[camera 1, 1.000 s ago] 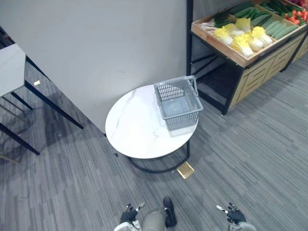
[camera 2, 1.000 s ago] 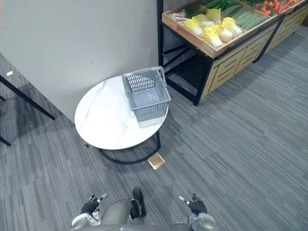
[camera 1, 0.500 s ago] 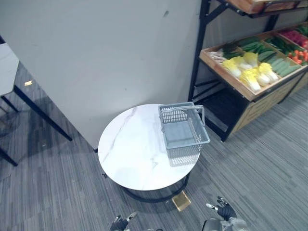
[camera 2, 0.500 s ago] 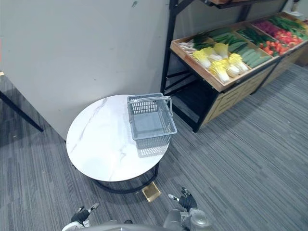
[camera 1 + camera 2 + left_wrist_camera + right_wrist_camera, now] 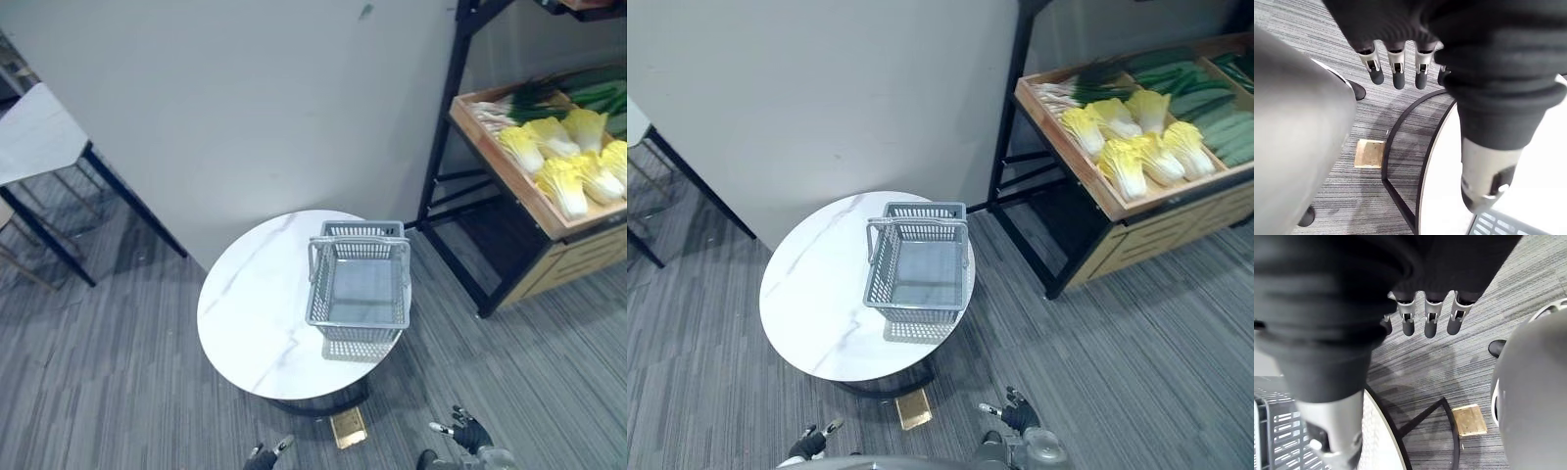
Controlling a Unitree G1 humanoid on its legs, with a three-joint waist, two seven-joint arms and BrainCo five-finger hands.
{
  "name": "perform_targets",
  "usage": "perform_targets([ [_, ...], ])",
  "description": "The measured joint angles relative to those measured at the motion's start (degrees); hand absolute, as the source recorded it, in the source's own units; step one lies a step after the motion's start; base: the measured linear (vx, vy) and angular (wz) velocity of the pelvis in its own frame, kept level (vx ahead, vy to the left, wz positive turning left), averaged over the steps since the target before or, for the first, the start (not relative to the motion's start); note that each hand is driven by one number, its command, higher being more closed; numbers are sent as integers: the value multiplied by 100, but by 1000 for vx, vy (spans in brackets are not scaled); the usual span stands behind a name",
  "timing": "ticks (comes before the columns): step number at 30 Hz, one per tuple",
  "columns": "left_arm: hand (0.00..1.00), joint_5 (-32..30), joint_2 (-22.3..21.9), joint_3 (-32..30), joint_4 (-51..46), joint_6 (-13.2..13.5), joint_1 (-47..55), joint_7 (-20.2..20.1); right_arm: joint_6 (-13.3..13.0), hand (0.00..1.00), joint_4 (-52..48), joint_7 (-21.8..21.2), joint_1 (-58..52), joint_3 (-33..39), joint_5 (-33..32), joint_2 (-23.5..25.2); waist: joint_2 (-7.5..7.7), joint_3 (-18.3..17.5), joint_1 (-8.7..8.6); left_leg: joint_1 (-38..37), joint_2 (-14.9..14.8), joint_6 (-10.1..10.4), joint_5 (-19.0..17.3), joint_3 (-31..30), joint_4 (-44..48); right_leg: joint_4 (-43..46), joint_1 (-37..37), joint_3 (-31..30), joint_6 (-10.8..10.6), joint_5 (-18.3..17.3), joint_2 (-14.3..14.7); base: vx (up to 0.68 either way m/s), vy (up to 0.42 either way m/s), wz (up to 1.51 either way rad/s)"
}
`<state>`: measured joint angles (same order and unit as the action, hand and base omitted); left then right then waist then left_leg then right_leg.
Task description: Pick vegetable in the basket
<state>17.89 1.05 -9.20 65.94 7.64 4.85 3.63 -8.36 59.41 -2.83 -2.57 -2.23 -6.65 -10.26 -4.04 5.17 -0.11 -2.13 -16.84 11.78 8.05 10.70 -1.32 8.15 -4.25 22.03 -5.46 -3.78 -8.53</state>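
Grey striped carpet [image 5: 118, 392] lies under a round white table [image 5: 255, 313] in the left eye view. A grey basket [image 5: 359, 289] stands upright on the table, well ahead of the fingertips of the right hand [image 5: 470, 434]. The left hand [image 5: 265, 456] hangs low before the table's near rim. Yellow cabbages [image 5: 560, 178], the vegetables, lie in a wooden crate [image 5: 511, 174] far beyond the right fingers, well apart from both hands.

In the right eye view, a small wooden block [image 5: 913, 407] sits on the floor between the two hands.

In the left wrist view, the fingers [image 5: 1398, 73] are straight and apart, holding nothing, with the table's rim just past the thumb.

In the right wrist view, the fingers [image 5: 1431, 323] are likewise straight and spread, gripping nothing, with the basket beside the thumb.
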Motion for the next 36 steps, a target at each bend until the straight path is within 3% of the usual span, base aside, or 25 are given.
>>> perform_targets([
  [3,0,-15,-24,104,-77,-30,-13,8,16,0,-10,164,16,440,67,-60,-43,-19,-20,138,64,-182,313,703,-292,-136,56,336,6,-5,-4,43,-52,64],
  [5,0,-15,-25,112,-106,-31,-10,38,27,0,-131,295,36,622,186,-151,-45,-21,5,174,89,-197,325,765,-368,-165,52,412,5,-3,-9,21,-2,30],
  [9,0,-15,101,295,-169,-32,2,56,59,0,-1356,544,66,738,829,-773,-4,-41,-5,350,282,-193,320,769,-414,-246,-52,464,-84,111,-179,2,64,13],
  [15,0,-29,426,506,-267,-33,30,39,-36,0,-2897,622,1086,133,2087,-1837,144,40,18,697,362,-193,319,749,-417,-403,-329,450,-64,402,-224,-42,25,2],
  [19,0,-61,425,608,-337,17,17,49,-178,0,-3139,755,1989,-383,2562,-2192,113,93,97,969,405,-210,305,638,-417,-414,-550,503,-72,542,-272,-119,41,11],
  [21,0,-59,407,671,-507,98,-14,84,-198,0,-3297,760,2445,-698,2706,-2395,39,263,201,1115,388,-305,112,525,-418,-450,-604,614,-100,597,-248,-154,50,23],
  [25,0,-63,475,660,-687,184,-20,194,-208,0,-3292,767,3053,-1166,2774,-2413,115,491,362,1331,529,-327,93,406,-420,-629,-674,574,-174,751,-320,-113,78,20],
  [30,0,20,522,669,-717,184,-97,228,-159,0,-2438,786,4711,-1884,3048,-2428,112,781,542,1602,677,-409,180,281,-433,-1029,-758,551,-159,1161,-369,-25,44,5],
  [36,0,226,545,764,-776,224,-241,221,64,0,-1519,1007,5935,-1980,3152,-2526,115,1083,680,1728,732,-522,270,198,-421,-1196,-764,610,-130,1299,-351,33,8,7],
])
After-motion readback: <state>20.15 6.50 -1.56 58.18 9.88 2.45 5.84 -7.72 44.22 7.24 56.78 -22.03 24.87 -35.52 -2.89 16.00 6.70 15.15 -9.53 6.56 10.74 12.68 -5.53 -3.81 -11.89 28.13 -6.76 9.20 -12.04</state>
